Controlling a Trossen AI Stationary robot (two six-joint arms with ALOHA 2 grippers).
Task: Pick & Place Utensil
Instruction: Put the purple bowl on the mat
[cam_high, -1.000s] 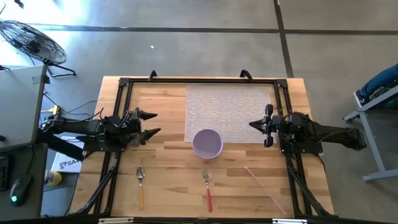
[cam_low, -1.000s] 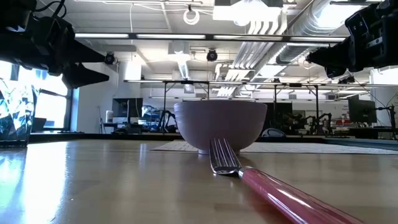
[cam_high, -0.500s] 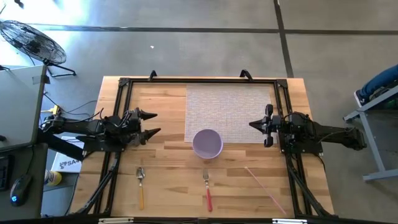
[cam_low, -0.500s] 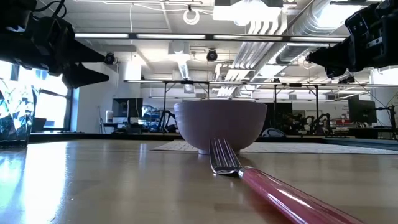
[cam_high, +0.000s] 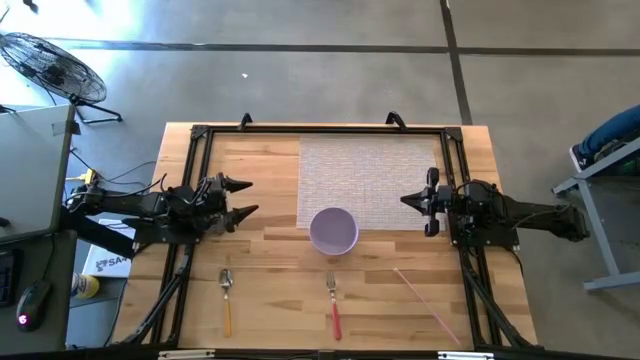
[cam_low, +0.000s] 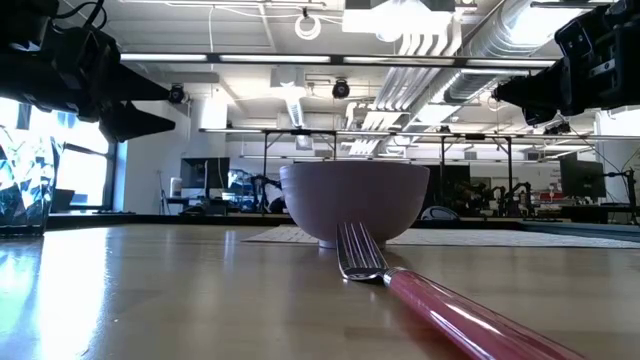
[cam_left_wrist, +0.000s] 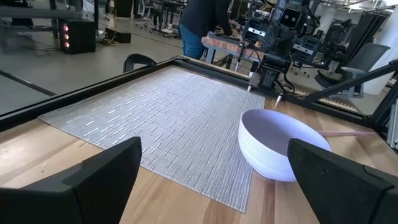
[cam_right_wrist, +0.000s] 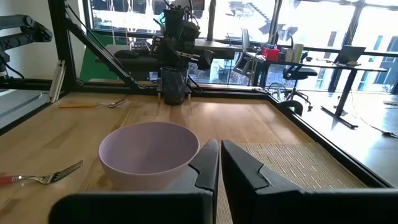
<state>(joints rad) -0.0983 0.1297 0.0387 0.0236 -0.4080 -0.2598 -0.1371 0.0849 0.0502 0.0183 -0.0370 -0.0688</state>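
A lilac bowl (cam_high: 334, 231) stands on the near edge of a grey woven mat (cam_high: 365, 170); it also shows in the low view (cam_low: 354, 203). A red-handled fork (cam_high: 333, 305) lies near the front edge, tines toward the bowl. A yellow-handled spoon (cam_high: 226, 298) lies front left. A thin pink stick (cam_high: 425, 303) lies front right. My left gripper (cam_high: 244, 198) hovers open at the table's left, clear of the wood. My right gripper (cam_high: 408, 201) hovers at the right, its fingers almost together (cam_right_wrist: 219, 163), holding nothing.
A black frame (cam_high: 320, 128) runs along the table's far and side edges. Bare wood lies between the bowl and the front utensils. A person's legs (cam_left_wrist: 205, 18) show beyond the far side of the table in the left wrist view.
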